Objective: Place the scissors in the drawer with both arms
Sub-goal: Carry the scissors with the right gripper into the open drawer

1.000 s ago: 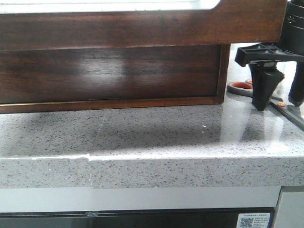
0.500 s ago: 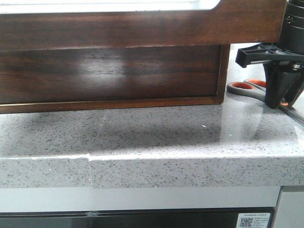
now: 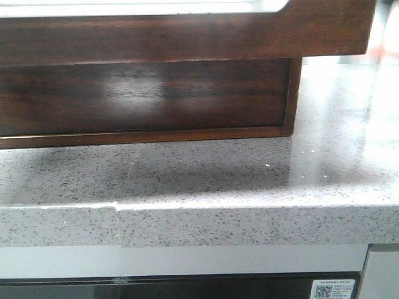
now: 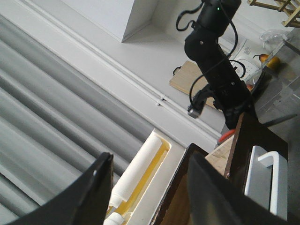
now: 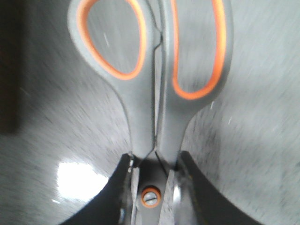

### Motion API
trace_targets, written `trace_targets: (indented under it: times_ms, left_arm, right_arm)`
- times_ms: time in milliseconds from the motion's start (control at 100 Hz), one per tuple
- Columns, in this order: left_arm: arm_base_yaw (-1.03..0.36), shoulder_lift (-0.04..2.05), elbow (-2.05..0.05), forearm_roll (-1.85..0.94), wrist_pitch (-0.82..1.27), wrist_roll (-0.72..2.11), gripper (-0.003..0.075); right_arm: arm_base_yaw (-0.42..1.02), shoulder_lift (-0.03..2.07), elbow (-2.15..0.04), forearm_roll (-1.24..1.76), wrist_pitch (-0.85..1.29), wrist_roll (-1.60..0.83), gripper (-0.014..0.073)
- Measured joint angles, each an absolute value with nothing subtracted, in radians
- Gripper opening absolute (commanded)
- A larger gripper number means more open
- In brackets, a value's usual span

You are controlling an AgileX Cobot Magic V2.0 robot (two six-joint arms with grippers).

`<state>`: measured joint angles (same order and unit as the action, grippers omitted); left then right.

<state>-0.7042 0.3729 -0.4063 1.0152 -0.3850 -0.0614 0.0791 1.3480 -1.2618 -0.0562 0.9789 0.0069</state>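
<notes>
In the right wrist view my right gripper (image 5: pixel 153 161) is shut on the scissors (image 5: pixel 154 93), its dark fingers (image 5: pixel 117 187) clamped on both sides at the orange pivot dot. The grey handles with orange-lined loops point away, over the speckled counter. The front view shows the dark-brown drawer (image 3: pixel 187 34) pulled out at the top, but neither gripper and no scissors. In the left wrist view my left gripper (image 4: pixel 150 159) is open and empty beside the drawer's dark edge (image 4: pixel 248 140). The right arm (image 4: pixel 215 61) hangs beyond it with an orange bit of the scissors (image 4: pixel 227 135) at its tip.
A dark wooden cabinet body (image 3: pixel 143 93) stands on the grey speckled counter (image 3: pixel 206 180) below the drawer. A white holder with a white cylinder (image 4: pixel 140 168) lies next to the drawer in the left wrist view. A wooden board (image 4: pixel 185 79) leans at the far wall.
My right gripper closed on the scissors at the counter's right and rose with them out of the front view. The counter spot where they lay is now bare.
</notes>
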Motion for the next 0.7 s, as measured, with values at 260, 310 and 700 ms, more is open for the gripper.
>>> trace_targets:
  times_ms: [260, 310, 700]
  left_arm:
    - [-0.704, 0.373, -0.406, 1.015, -0.381, -0.061, 0.0346]
    - [-0.704, 0.373, -0.406, 1.015, -0.381, -0.061, 0.0346]
    - [-0.704, 0.373, -0.406, 1.013, -0.373, -0.061, 0.0346]
  right_arm:
    - [0.079, 1.265, -1.395, 0.151, 0.997, -0.170, -0.0067]
    - [0.087, 1.254, -1.413, 0.211, 1.004, -0.231, -0.0067]
    - [0.310, 1.196, -1.448, 0.280, 0.912, -0.509, -0.0067]
